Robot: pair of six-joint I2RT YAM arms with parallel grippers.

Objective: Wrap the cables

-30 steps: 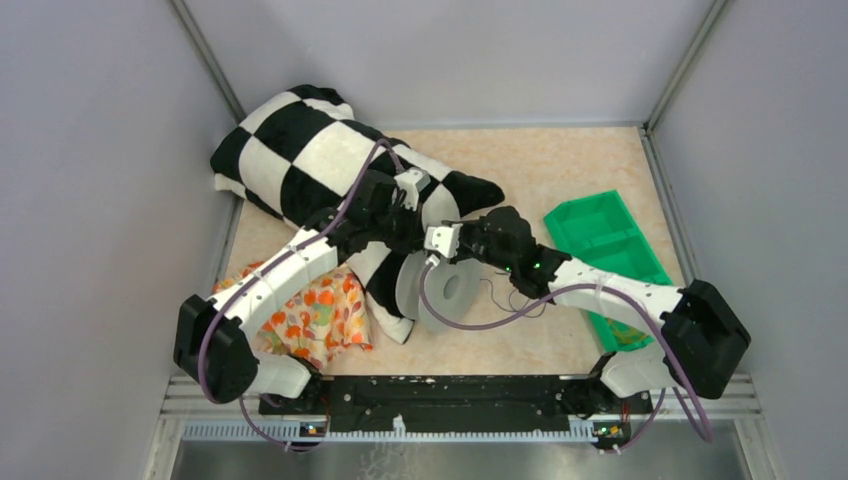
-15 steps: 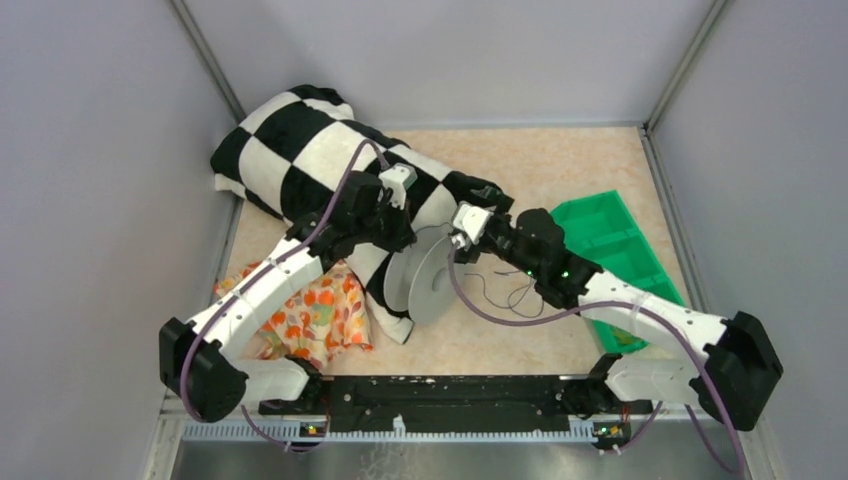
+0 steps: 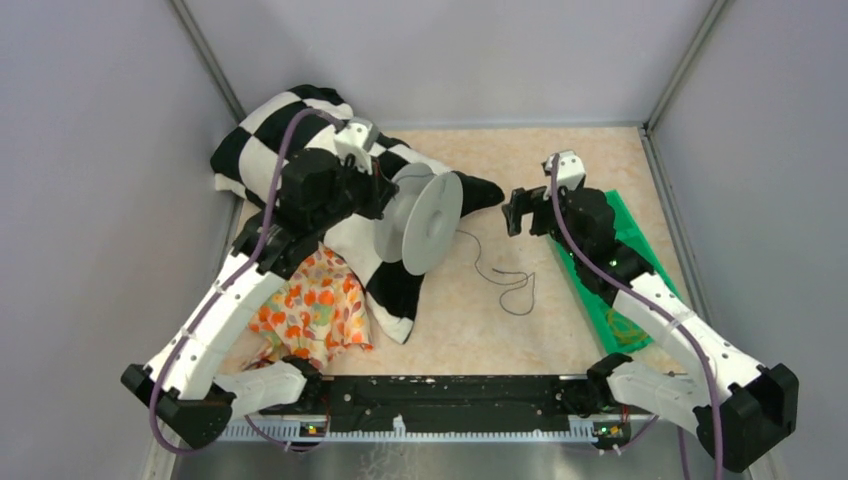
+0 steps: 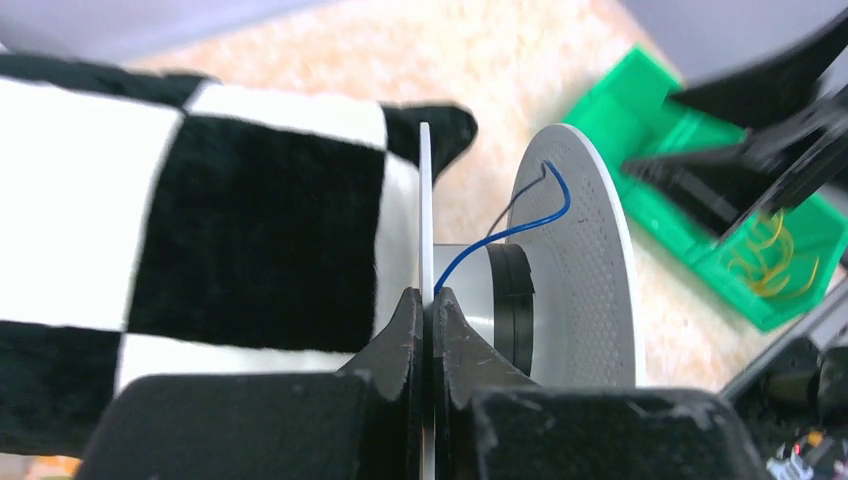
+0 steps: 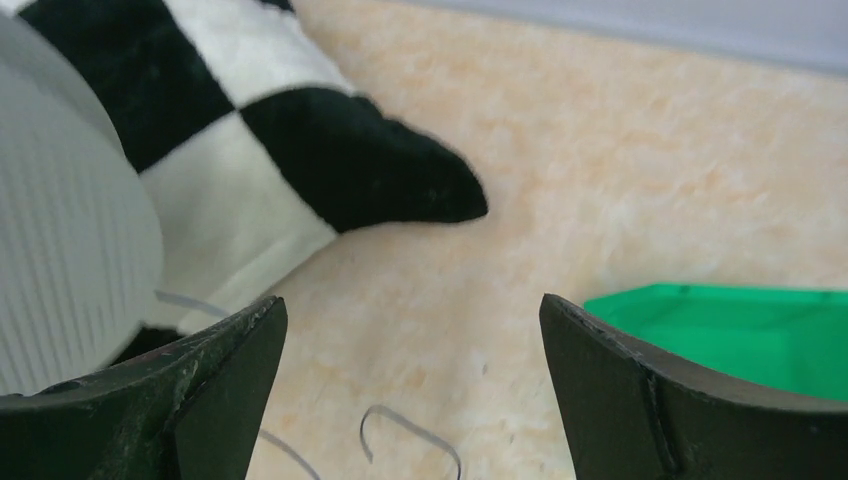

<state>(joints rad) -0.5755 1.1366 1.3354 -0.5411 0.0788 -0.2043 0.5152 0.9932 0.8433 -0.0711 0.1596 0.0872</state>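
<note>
Top external view: the left end effector (image 3: 384, 192) is clenched on one thin flange of a white spool (image 3: 425, 222), holding it above a checkered cloth (image 3: 290, 160) near the counter's (image 3: 470, 330) far left corner. The cable (image 3: 477, 263) trails from the spool and loops loosely across the counter's middle. The right end effector (image 3: 521, 212) is released and empty, hovering beside a green tray (image 3: 592, 298) along the right edge.

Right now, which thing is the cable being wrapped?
Start at the beige table, then find the white spool beside the checkered cloth. The cable trails from it across the tabletop: hair-thin, dark and kinked, unlike the thick purple ones along the arms.
</note>
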